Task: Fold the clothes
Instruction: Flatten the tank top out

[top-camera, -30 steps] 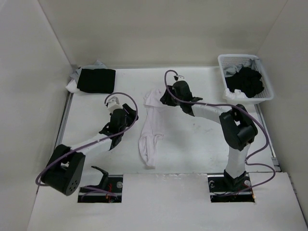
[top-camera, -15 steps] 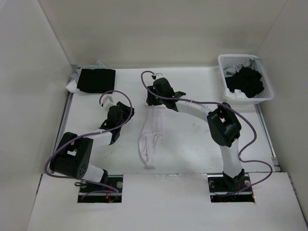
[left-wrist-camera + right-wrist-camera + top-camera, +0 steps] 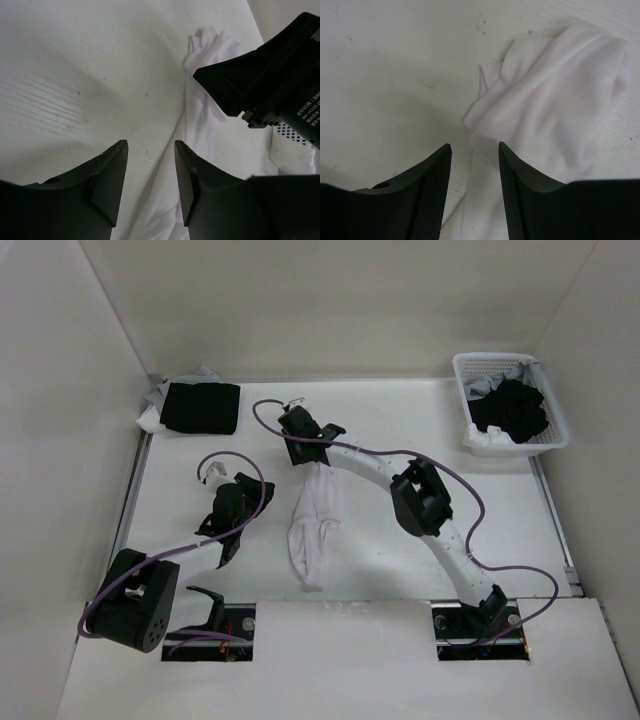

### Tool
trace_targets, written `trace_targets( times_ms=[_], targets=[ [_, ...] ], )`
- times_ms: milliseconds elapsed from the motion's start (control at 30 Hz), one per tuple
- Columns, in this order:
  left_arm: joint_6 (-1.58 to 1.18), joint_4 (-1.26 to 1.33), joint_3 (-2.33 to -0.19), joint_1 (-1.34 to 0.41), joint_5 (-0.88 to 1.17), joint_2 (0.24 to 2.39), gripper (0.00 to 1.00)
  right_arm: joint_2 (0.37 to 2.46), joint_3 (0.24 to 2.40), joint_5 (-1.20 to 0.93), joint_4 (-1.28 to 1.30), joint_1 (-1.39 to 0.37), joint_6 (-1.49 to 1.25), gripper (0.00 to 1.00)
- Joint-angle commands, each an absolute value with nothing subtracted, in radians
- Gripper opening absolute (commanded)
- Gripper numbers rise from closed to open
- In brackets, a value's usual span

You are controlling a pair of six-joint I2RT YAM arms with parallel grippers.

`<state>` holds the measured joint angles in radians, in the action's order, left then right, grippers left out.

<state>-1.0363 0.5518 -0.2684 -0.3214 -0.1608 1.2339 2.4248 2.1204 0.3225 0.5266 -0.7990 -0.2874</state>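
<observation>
Cloth first: the white garment (image 3: 313,525) lies near the middle of the worktop (image 3: 480,520) as a long narrow strip running from far to near. Its near end tapers and is narrower.

The right arm (image 3: 365,462) reaches across to the strip's far end. Its jaws are parted with nothing pinched between them. In the right wrist view, the garment (image 3: 555,100) spreads ahead and to the right of the ribbed fingers (image 3: 432,195). A folded corner sits in line with the gap, and more cloth shows low in the gap and passes under the finger on that view's right. I cannot tell whether the tips touch the cloth.

The left arm (image 3: 195,548) is off to the garment's left, over bare worktop, and its jaws are also apart and empty. In the left wrist view, the gap between the fingers (image 3: 112,180) mostly frames bare surface. The garment (image 3: 210,115) runs from a bunched far end down toward the finger on that view's right, and its edge shows at the bottom of the gap. The right arm's black housing (image 3: 270,75) hangs over the cloth in the upper right of that view.

A folded black garment (image 3: 200,407) sits in the far left corner. A white lattice basket (image 3: 490,357) in the far right corner holds dark clothes (image 3: 510,408).
</observation>
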Motion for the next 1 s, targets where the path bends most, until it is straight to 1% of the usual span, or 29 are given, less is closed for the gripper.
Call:
trace_targets(
  times_ms=[0,67,233,300,333,433,567,633,667,700,733,800,833,867,900,933,967],
  targets=[
    [-1.052,0.617,-0.247,-0.317,-0.124,1.223,0.41,2.448,2.2,0.413,0.6,-0.82,-0.258,0.48],
    [-1.052,0.638,-0.241,-0.32,-0.115,1.236,0.41,2.46,2.21,0.445,0.603,-0.823,-0.255,0.44],
    [-1.065,0.68,-0.227,-0.312,-0.089,1.256,0.41,2.48,2.223,0.488,0.609,-0.823,-0.255,0.27],
    [-1.065,0.681,-0.227,-0.311,-0.089,1.256,0.41,2.487,2.229,0.495,0.609,-0.823,-0.255,0.25],
    [-1.065,0.681,-0.226,-0.306,-0.089,1.253,0.41,2.491,2.235,0.495,0.612,-0.823,-0.253,0.26],
    [-1.065,0.681,-0.222,-0.297,-0.087,1.244,0.41,2.494,2.241,0.491,0.614,-0.823,-0.252,0.36],
    [-1.065,0.681,-0.221,-0.291,-0.084,1.252,0.41,2.503,2.247,0.476,0.604,-0.82,-0.247,0.33],
    [-1.065,0.687,-0.219,-0.292,-0.084,1.264,0.41,2.503,2.247,0.471,0.603,-0.818,-0.244,0.26],
    [-1.065,0.692,-0.219,-0.294,-0.084,1.27,0.41,2.502,2.247,0.468,0.601,-0.818,-0.245,0.23],
    [-1.066,0.696,-0.219,-0.295,-0.083,1.275,0.41,2.499,2.243,0.466,0.598,-0.818,-0.248,0.16],
    [-1.066,0.703,-0.219,-0.295,-0.083,1.279,0.41,2.496,2.238,0.466,0.589,-0.818,-0.249,0.12],
    [-1.069,0.707,-0.222,-0.295,-0.081,1.284,0.41,2.493,2.23,0.466,0.578,-0.818,-0.249,0.11],
    [-1.069,0.707,-0.224,-0.295,-0.08,1.285,0.41,2.491,2.227,0.466,0.577,-0.818,-0.249,0.14],
    [-1.069,0.707,-0.224,-0.294,-0.077,1.285,0.41,2.491,2.227,0.466,0.577,-0.817,-0.25,0.2],
    [-1.069,0.707,-0.224,-0.292,-0.077,1.282,0.41,2.49,2.227,0.465,0.577,-0.817,-0.253,0.34],
    [-1.069,0.707,-0.222,-0.291,-0.077,1.281,0.41,2.49,2.227,0.462,0.575,-0.818,-0.255,0.4],
    [-1.069,0.707,-0.221,-0.291,-0.077,1.281,0.41,2.49,2.226,0.462,0.569,-0.821,-0.255,0.41]
  ],
)
